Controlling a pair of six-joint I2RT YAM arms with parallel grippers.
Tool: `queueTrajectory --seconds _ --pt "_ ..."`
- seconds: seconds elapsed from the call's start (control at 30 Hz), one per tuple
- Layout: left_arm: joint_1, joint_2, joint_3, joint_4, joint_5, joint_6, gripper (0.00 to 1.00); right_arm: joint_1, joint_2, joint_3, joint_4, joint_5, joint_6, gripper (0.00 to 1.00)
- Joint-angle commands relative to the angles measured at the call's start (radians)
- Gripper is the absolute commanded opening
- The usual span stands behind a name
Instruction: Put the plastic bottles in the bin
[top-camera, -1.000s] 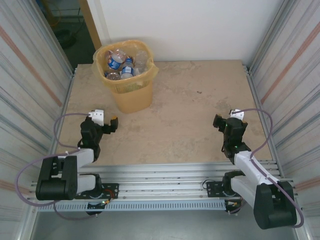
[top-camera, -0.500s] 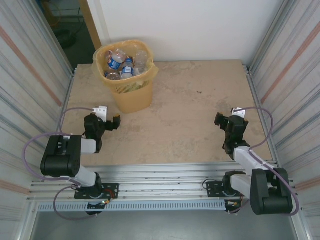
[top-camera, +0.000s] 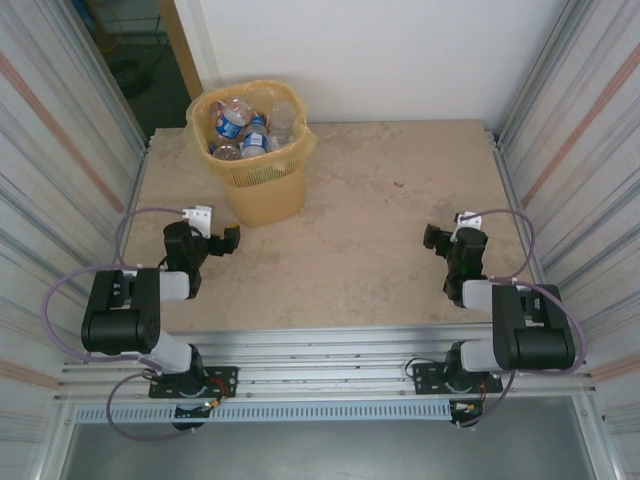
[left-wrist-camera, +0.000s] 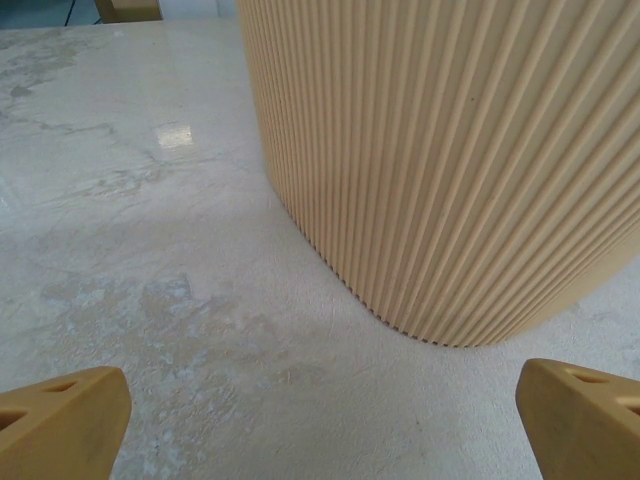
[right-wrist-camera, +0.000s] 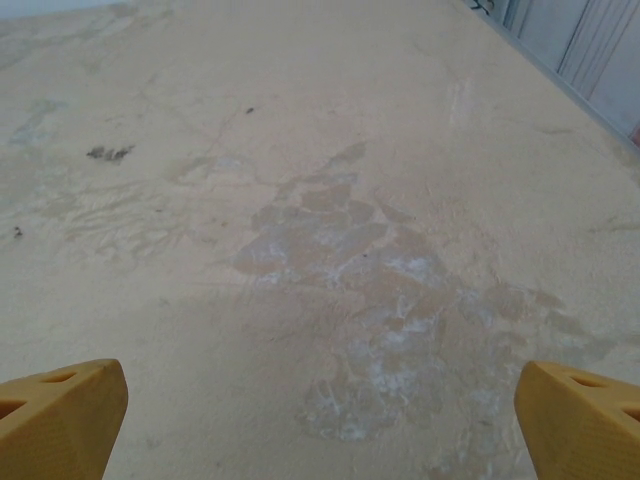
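**A:** How do the left jaws stand?

**B:** Wide apart, with nothing gripped. Their yellow fingertips (left-wrist-camera: 62, 420) sit at the lower corners of the left wrist view. The ribbed wall of the bin (left-wrist-camera: 450, 170) rises just beyond them, and they do not touch it.

**A:** And the right jaws?

**B:** Spread wide too, and empty. Those fingertips (right-wrist-camera: 60, 415) hang low over mottled, stained worktop (right-wrist-camera: 330, 230), well apart from the bin and off to its right.

**A:** Where are the bottles?

**B:** Inside the bin. From above, the bottles (top-camera: 240, 128) lie heaped within its yellowish liner (top-camera: 300, 150). Clear ones with blue labels and blue caps are on top.

**A:** Can you read any brand on those labels?

**B:** No. The labels are too small to read, and only their blue colour comes through.

**A:** And the arms?

**B:** The left arm (top-camera: 180, 262) is folded just on the near side of the bin. The right arm (top-camera: 465, 265) is folded well away to the bin's right. The bin itself stands upright.
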Motion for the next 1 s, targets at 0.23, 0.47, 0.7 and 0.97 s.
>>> queueTrajectory --seconds 0.23,0.47,0.7,0.97 --pt "0.002 -0.001 0.007 -0.001 0.012 0.001 0.99 -0.056 0.126 0.060 0.102 -0.181 -0.021 0.98" --pt "-0.007 0.000 0.010 -0.008 -0.003 0.005 0.99 -0.063 0.132 0.090 0.047 -0.298 -0.066 0.97" --pt "-0.009 -0.001 0.010 -0.008 -0.007 0.004 0.99 -0.036 0.130 0.099 0.025 -0.195 -0.058 0.98" --pt "-0.008 0.001 0.010 -0.008 -0.006 0.004 0.99 -0.033 0.128 0.099 0.025 -0.188 -0.061 0.98"
